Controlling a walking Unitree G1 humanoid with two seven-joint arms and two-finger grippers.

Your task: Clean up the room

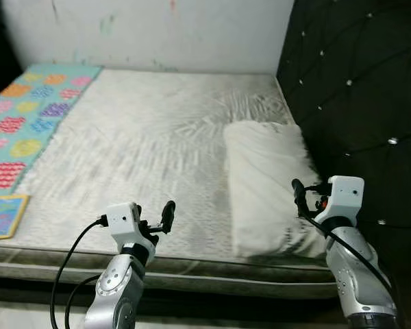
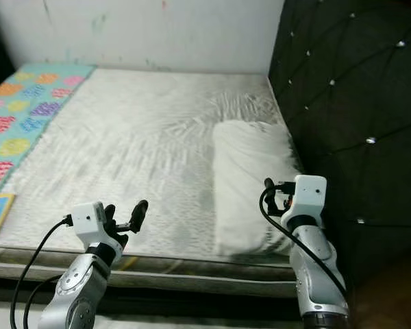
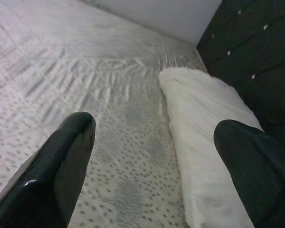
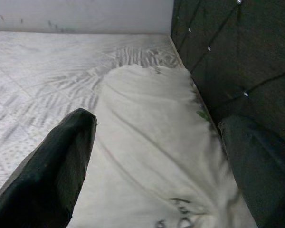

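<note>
The bed stretches ahead of both pincers. A white pillow lies just ahead of the right pincer, beside the black headboard. The left pincer hovers over the mattress edge; both gape wide, empty.

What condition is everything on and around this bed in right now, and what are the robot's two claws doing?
Pillow: lying flat beside the headboard, rumpled.
Mattress: bare, wrinkled near the pillow.
Colourful blanket: spread flat along the left side.
Left gripper: open, holding nothing.
Right gripper: open, over the pillow.
</note>
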